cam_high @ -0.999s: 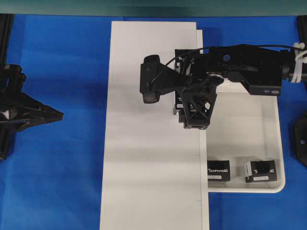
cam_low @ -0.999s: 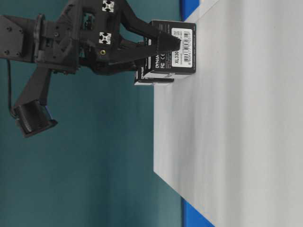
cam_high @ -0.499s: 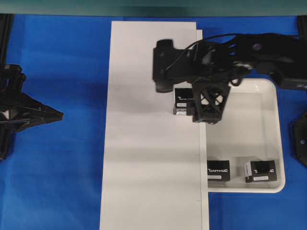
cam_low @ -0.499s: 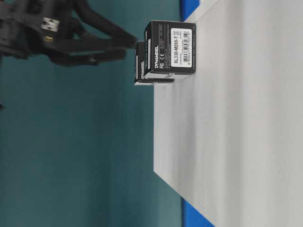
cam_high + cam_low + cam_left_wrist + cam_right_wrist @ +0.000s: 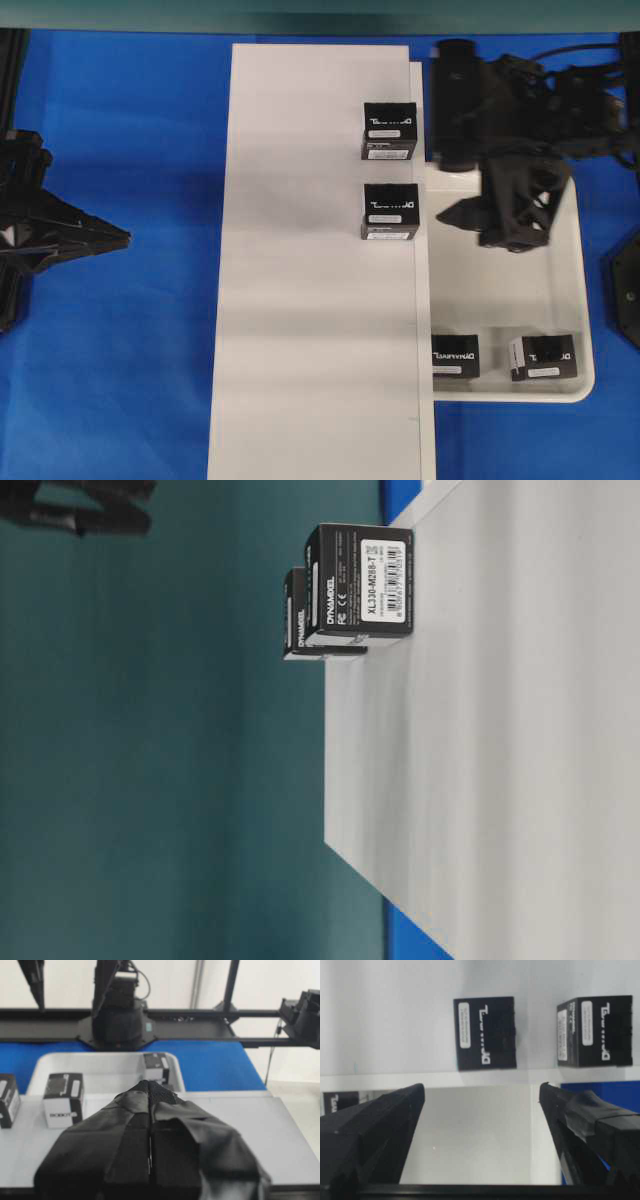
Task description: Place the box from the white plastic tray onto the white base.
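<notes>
Two black boxes stand on the white base near its right edge, one in front of the other; both also show in the table-level view and in the right wrist view. Two more boxes lie at the near end of the white plastic tray. My right gripper hangs open and empty above the tray, to the right of the nearer placed box; its fingers frame bare tray floor. My left gripper is shut and empty over the blue cloth, far left.
The blue cloth covers the table round the base and tray. The right arm's body spans the tray's far end. The left wrist view shows the tray beyond the base, with the other arm's mount behind.
My right gripper has let go of the box on the base, risen, and drawn back right over the tray. The second far box is now uncovered. The left arm is still.
</notes>
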Robot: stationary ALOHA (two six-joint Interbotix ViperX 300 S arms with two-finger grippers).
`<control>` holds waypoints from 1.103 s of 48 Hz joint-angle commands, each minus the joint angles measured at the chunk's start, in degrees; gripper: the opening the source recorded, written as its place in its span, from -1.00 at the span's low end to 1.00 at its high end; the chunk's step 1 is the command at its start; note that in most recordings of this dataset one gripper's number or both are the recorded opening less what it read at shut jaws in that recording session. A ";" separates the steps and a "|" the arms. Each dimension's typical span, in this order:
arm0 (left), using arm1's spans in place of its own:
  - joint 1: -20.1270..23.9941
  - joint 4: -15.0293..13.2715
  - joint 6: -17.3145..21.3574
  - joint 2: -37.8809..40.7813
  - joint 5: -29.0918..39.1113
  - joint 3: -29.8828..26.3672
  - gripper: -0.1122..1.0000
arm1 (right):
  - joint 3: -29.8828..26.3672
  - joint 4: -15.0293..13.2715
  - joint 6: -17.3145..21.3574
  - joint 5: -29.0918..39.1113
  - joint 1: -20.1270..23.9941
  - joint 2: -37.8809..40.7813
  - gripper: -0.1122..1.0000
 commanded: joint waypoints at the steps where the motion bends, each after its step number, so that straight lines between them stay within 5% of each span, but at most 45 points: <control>1: -0.09 0.09 0.00 0.26 -0.62 -1.58 -0.93 | 2.72 -0.09 0.09 -3.78 0.18 -3.96 0.97; 12: -0.09 0.18 0.00 0.26 -0.62 -1.67 -0.93 | 10.55 0.00 0.18 -11.25 0.18 -14.94 0.97; 53: -0.09 0.18 -0.09 0.26 -0.88 -1.67 -0.93 | 26.02 0.26 4.39 -10.72 0.00 -47.11 0.97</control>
